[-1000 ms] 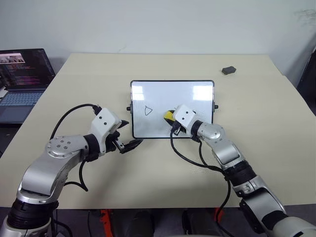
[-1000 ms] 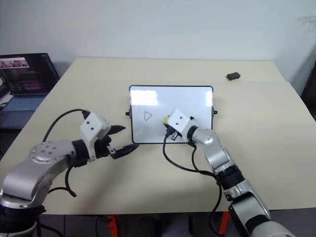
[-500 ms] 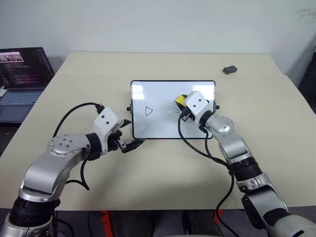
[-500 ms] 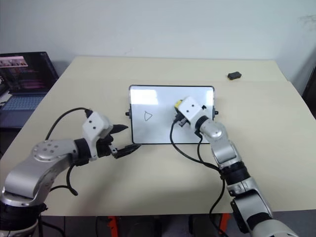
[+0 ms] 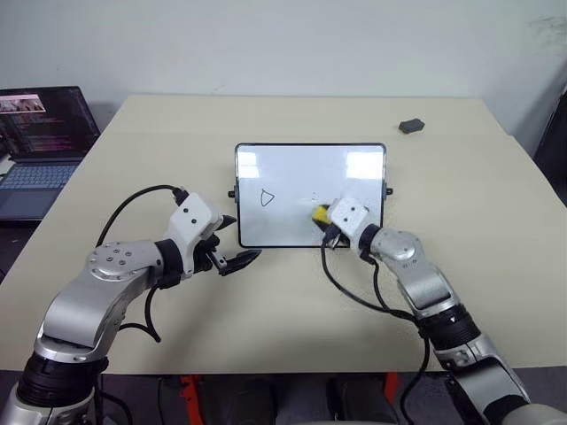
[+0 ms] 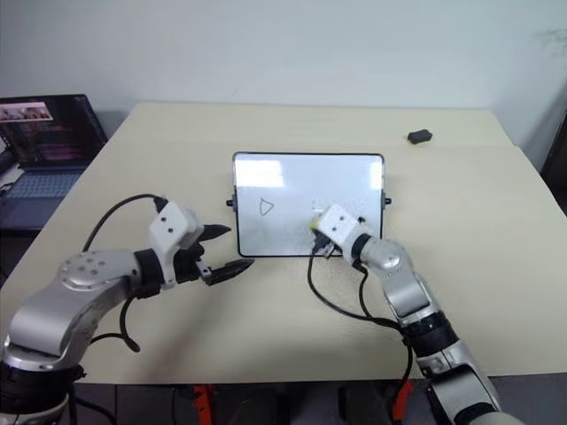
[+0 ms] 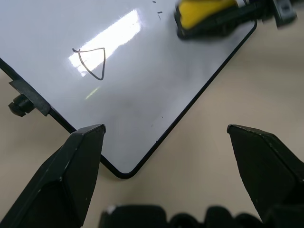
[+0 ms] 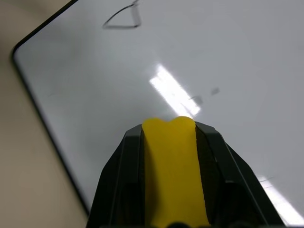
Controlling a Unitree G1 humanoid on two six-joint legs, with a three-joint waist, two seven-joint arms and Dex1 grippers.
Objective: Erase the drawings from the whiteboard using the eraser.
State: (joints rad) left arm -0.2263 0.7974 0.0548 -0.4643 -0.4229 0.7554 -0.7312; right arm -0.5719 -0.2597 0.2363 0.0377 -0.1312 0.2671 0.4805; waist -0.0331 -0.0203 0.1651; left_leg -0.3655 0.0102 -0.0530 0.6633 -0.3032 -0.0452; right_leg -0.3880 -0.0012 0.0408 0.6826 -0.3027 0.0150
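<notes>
The whiteboard (image 5: 306,173) lies flat in the middle of the table. One of the drawings, a small triangle (image 5: 267,198), is on its left half, and faint specks (image 8: 194,100) show near the middle. My right gripper (image 5: 321,216) is shut on the yellow eraser (image 5: 316,212), which rests on the board's lower right part. In the right wrist view the eraser (image 8: 173,171) sits between the black fingers (image 8: 121,175). My left gripper (image 5: 232,241) stands open at the board's near left corner, holding nothing. The left wrist view shows the triangle (image 7: 92,61) and the eraser (image 7: 206,13).
An open laptop (image 5: 40,142) stands off the table's left side. A small dark grey rounded object (image 5: 410,126) lies at the far right of the beige table (image 5: 266,310). Black cables loop from both wrists over the near tabletop.
My right gripper carried the eraser from the board's lower middle up to its upper right, then back down to the lower right. The left arm has stayed put.
</notes>
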